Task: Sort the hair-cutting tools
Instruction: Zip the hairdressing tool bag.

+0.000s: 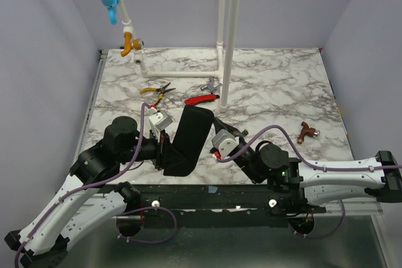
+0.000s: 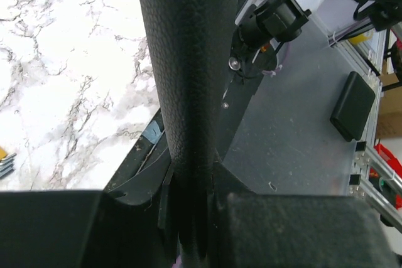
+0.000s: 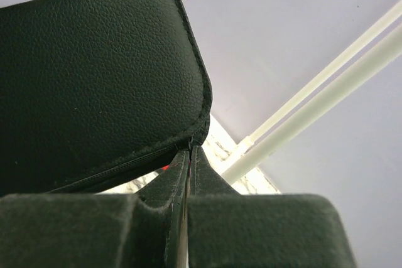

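So the black case [image 1: 188,142] is standing tilted over the counter [image 1: 270,86], right between the two hands. The left hand [image 2: 188,186] is clamped narrow across the case's lower end. The right hand [image 3: 190,162] is pinched fully closed at the case's corner seam (can't tell what's between the tips). Yellow-handled pliers [image 1: 157,90] and a red-handled tool [image 1: 202,99] lie just behind the case. The hair-cutting tools themselves don't show.

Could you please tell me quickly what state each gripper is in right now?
Left gripper: closed on the black textured leather-like case.
Right gripper: shut at that case's corner, seemingly pinching its seam.
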`<state>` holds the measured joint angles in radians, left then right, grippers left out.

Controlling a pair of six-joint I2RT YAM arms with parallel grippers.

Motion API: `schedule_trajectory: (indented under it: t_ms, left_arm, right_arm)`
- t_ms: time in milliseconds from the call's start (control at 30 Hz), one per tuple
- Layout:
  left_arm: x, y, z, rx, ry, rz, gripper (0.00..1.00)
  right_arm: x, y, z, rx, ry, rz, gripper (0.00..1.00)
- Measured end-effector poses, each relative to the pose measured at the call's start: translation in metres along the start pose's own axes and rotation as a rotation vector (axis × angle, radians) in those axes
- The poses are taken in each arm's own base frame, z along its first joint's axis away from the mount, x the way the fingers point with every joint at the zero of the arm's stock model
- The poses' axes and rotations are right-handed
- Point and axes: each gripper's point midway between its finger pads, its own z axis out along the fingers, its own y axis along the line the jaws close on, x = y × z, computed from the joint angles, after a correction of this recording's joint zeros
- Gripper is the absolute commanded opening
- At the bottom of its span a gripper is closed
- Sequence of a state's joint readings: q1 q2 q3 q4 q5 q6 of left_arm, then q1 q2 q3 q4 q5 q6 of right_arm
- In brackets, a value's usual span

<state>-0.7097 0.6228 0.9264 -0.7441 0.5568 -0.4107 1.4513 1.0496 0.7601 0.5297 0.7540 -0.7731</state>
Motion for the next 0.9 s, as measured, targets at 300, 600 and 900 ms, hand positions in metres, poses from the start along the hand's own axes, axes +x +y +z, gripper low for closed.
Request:
schedule_trajectory:
  t_ms: [300,600,900]
  left_arm:
    - [0.02,0.009,0.01,0.012,0.043,0.059,0.0]
    - [0.029,0.013,0.021,-0.011,0.095,0.071,0.0]
    - [0.035,0.012,0.036,-0.025,0.161,0.081,0.0]
  right_arm:
    - [0.004,0.001,-0.01,-0.123,0.008,-0.25,0.01]
    - [0.008,0.0,-0.019,-0.231,0.026,-0.423,0.01]
    - [0.005,-0.002,-0.022,-0.319,0.043,-0.52,0.01]
